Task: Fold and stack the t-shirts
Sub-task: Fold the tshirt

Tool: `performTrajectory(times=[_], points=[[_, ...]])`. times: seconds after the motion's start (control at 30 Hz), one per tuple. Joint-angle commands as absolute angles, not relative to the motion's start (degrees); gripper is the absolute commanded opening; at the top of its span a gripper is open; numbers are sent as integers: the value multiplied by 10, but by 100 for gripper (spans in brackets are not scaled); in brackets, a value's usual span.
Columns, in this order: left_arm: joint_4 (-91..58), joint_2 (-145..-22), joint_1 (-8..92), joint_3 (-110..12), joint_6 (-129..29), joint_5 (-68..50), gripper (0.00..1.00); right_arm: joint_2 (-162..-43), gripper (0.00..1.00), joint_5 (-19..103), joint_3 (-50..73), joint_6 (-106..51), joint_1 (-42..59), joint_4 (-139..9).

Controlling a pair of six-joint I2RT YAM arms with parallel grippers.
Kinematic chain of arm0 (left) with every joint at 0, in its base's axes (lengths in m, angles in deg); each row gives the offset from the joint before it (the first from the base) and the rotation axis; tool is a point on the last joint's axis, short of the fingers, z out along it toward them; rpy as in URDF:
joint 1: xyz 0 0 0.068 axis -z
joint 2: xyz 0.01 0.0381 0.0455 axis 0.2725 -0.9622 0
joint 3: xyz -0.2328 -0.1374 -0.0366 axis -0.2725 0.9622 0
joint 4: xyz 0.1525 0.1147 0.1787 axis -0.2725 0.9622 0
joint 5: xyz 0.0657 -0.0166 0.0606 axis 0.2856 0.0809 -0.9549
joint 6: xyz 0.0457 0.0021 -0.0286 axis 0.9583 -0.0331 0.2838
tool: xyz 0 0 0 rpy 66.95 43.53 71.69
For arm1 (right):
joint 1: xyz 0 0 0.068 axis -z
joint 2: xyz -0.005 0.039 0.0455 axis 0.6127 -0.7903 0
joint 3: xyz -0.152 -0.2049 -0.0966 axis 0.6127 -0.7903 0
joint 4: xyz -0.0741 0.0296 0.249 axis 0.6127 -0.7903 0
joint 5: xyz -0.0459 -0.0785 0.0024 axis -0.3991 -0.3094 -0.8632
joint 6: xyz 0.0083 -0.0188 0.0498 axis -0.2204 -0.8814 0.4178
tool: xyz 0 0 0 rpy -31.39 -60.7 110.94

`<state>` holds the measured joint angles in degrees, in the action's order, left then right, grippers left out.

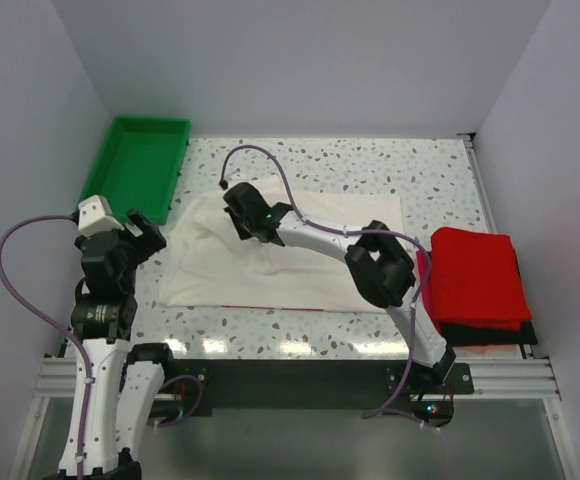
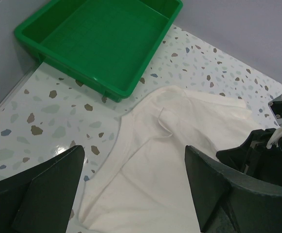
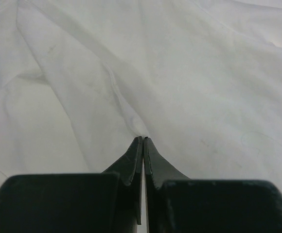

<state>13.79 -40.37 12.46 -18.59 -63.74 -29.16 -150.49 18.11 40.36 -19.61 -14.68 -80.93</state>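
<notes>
A: Speckled table (image 1: 370, 165): off-white t-shirt (image 1: 220, 270) spread mid-table, red t-shirt (image 1: 475, 275) on black t-shirt (image 1: 490, 335) at right.
B: Check, right gripper (image 3: 143, 140) pinched shut on its fold; left gripper (image 2: 133, 165) wide open, empty.

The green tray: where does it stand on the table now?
In the top view, the green tray sits at the far left corner, just beyond the off-white t-shirt.

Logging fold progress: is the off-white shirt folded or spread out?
Spread out. The off-white shirt lies wide and flat on the table, creased, with the right gripper pinching a ridge of it.
</notes>
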Motion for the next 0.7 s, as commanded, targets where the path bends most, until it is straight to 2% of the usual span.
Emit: performTrajectory(times=[0.0, 0.6, 0.67], points=[[118, -405, 121, -184, -630, -281, 89, -1483, 0, 149, 417, -198, -139, -792], [114, -415, 121, -182, -627, -272, 90, -1450, 1, 132, 349, -138, -115, -775], [114, -415, 120, -182, -627, -271, 90, -1448, 5, 134, 342, -136, -113, -771]])
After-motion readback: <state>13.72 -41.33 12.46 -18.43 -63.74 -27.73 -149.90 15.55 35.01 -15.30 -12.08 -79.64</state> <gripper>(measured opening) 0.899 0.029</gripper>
